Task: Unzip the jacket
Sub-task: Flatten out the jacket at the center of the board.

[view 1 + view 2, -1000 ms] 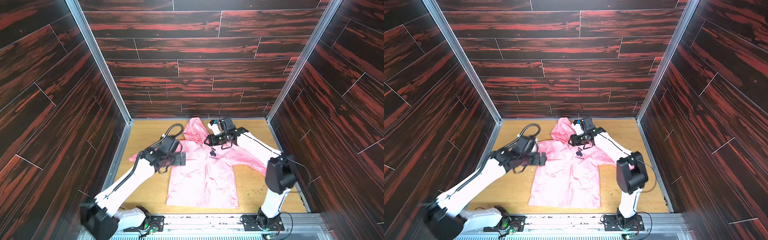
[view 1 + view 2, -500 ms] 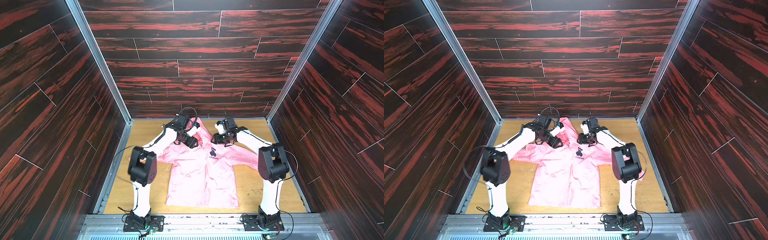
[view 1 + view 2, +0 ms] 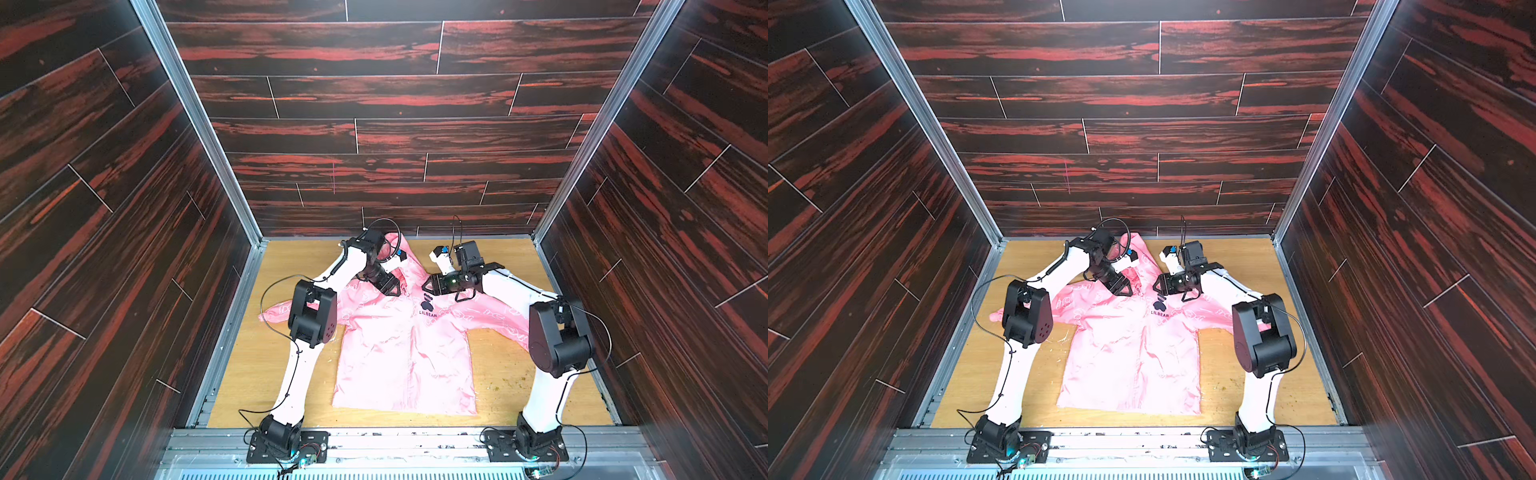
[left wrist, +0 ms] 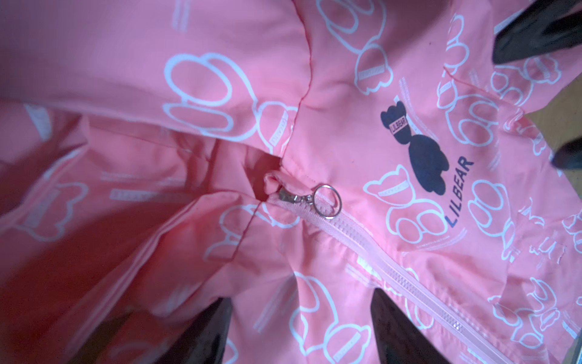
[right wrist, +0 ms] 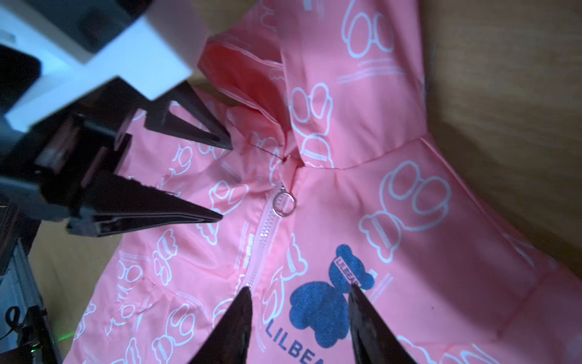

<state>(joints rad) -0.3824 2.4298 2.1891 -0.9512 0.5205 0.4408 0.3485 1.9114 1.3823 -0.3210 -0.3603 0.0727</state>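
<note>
Jacket (image 3: 405, 353) lying fully zipped on counter (image 3: 511, 374); ring pull (image 4: 327, 201) sitting at collar. Left tool (image 5: 226, 182) and right tool (image 5: 299, 287) hovering open, gripping nothing. Whole unzip remaining.

I read the small pink hooded jacket (image 3: 399, 353) as thin, glossy, crinkled cloth. Its silver ring-shaped zipper pull (image 4: 310, 199) is shiny metal, and the pale pink zipper teeth (image 5: 264, 233) look like plastic. The yellowish tabletop (image 3: 511, 374) is matt wood. The dark red-black wall panels (image 3: 395, 95) are wood-grained with a slight sheen.
</note>
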